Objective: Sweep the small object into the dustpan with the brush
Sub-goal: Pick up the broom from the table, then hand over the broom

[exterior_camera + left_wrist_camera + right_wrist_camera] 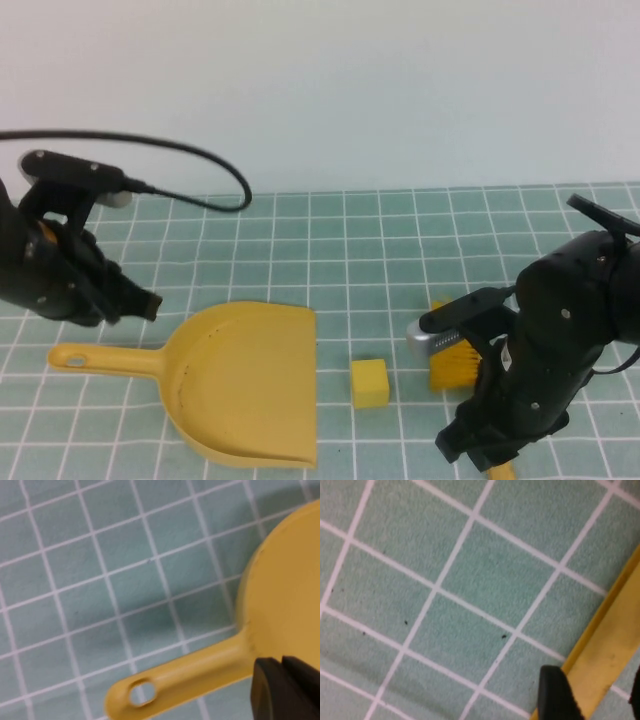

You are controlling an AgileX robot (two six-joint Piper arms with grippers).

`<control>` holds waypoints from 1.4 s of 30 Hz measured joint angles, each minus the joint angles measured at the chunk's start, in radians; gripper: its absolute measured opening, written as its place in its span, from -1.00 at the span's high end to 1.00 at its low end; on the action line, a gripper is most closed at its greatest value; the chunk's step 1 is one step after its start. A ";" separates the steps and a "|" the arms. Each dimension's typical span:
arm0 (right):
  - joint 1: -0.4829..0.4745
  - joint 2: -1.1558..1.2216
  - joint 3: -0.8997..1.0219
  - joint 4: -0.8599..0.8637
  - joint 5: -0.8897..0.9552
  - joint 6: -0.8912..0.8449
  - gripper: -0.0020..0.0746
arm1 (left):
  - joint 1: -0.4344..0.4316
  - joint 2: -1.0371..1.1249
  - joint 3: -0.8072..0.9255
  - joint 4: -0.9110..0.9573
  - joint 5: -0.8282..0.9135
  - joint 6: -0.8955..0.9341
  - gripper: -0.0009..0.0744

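Note:
The yellow dustpan lies flat at centre-left, handle pointing left and mouth facing right. The small yellow cube sits just right of the mouth. The yellow brush lies right of the cube, its handle running under my right arm. My left gripper hovers shut and empty above where the handle meets the pan; the left wrist view shows its fingertips over the handle. My right gripper is low over the brush handle, fingers open on either side of it.
The table is covered by a green cloth with a white grid. A black cable loops from the left arm across the back left. A white wall stands behind the table.

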 joint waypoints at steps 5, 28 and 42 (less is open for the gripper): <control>0.000 0.030 0.000 -0.040 -0.025 0.051 0.10 | 0.000 0.000 -0.035 -0.155 0.005 -0.001 0.98; 0.000 0.140 -0.016 -0.081 -0.037 0.134 0.43 | 0.000 -0.098 -0.042 -0.643 -0.076 0.190 0.98; 0.000 -0.035 -0.192 -0.098 0.062 0.140 0.44 | 0.000 -0.098 -0.042 -1.028 0.011 0.258 0.98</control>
